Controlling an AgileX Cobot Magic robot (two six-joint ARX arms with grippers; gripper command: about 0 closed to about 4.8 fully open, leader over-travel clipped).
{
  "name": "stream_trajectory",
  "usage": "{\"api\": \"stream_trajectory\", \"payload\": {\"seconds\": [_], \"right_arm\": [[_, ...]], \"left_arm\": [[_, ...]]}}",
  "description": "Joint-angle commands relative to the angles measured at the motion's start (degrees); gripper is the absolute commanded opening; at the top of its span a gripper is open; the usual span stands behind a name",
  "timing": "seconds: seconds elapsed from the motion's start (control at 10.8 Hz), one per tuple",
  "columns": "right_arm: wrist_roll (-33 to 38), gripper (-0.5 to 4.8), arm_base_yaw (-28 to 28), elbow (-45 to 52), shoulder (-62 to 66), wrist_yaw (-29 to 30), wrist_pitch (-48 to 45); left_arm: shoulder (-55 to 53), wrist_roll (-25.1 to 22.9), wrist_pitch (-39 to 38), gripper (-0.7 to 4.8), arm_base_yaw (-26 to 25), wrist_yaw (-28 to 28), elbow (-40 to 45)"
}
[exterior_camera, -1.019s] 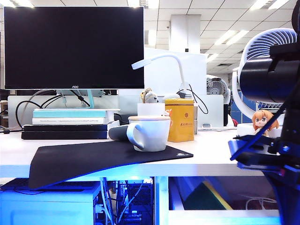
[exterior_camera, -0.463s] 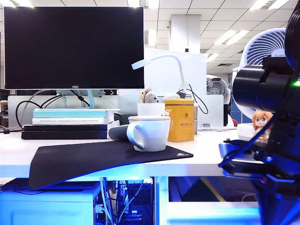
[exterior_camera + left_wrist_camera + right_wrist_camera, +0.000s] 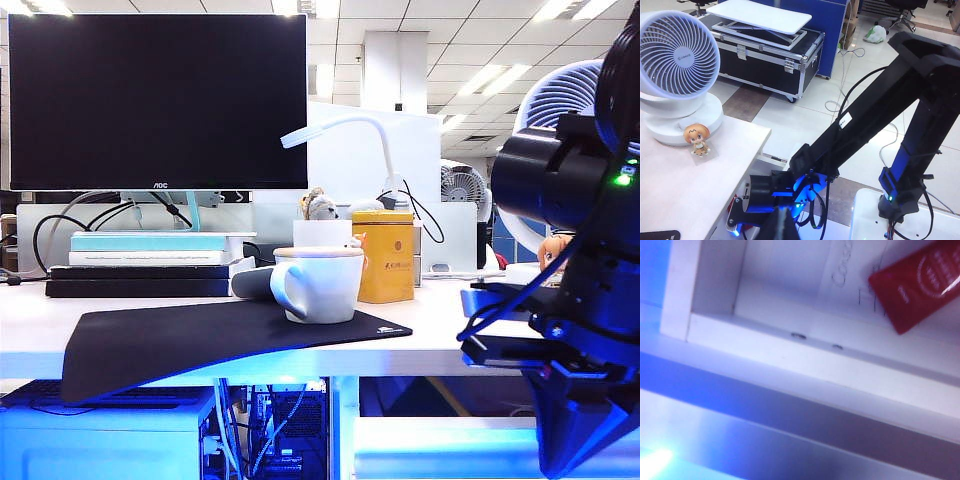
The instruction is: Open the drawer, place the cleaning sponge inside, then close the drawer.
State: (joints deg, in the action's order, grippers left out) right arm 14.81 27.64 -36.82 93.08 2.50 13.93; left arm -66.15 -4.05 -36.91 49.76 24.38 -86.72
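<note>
Right arm (image 3: 570,330) moved a little; pale drawer (image 3: 805,347) open, red packet (image 3: 917,282) inside.

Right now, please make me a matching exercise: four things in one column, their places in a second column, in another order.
1 mug
2 yellow tin
3 red packet
4 right gripper

a inside the open drawer
b on the black mat
c low before the desk's front, fingers shut
d behind the mug

Pairs: 1-b, 2-d, 3-a, 4-c.
The left gripper, fingers shut, is held up high.
</note>
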Motion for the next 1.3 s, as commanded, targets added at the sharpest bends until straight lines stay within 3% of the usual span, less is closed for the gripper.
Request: {"api": "stream_trajectory", "payload": {"seconds": [0.09, 0.83, 1.3], "right_arm": [[0.2, -0.05, 0.04, -0.2, 0.22, -1.55, -5.16], [-0.07, -0.05, -0.22, -0.72, 3.82, -5.2, -14.47], [-0.09, -0.05, -0.83, -1.16, 4.11, -6.64, -16.31]], "left_arm": [[0.13, 0.22, 0.44, -0.06, 0.02, 0.04, -0.2], [0.17, 1.25, -1.2, -0.06, 0.02, 0.07, -0.2], [0.37, 1.07, -13.22, -0.06, 0.04, -1.73, -0.2]]}}
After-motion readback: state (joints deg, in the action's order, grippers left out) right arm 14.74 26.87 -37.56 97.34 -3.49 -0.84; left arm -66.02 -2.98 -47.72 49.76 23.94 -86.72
